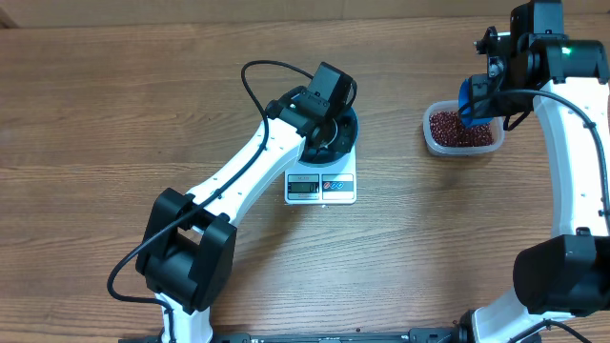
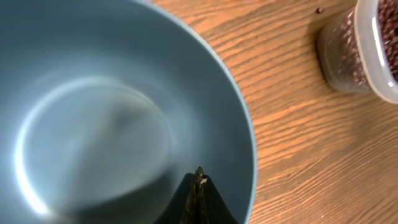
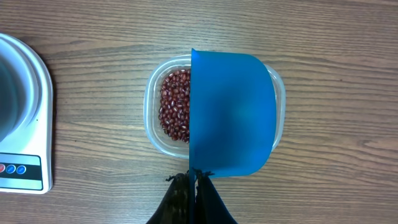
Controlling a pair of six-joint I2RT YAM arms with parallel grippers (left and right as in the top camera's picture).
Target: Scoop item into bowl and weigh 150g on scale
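blue scoop (image 3: 230, 112) over tub (image 3: 150, 118) — beans (image 3: 176, 106) half-hidden

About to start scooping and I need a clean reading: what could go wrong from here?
1. The left claw is shut close over the bowl on the scale. Any contact would likely skew the reading, and it crowds the pour.
2. The right claw holds the scoop above the tub of beans. The carry to the bowl crosses bare table, so beans could spill there.
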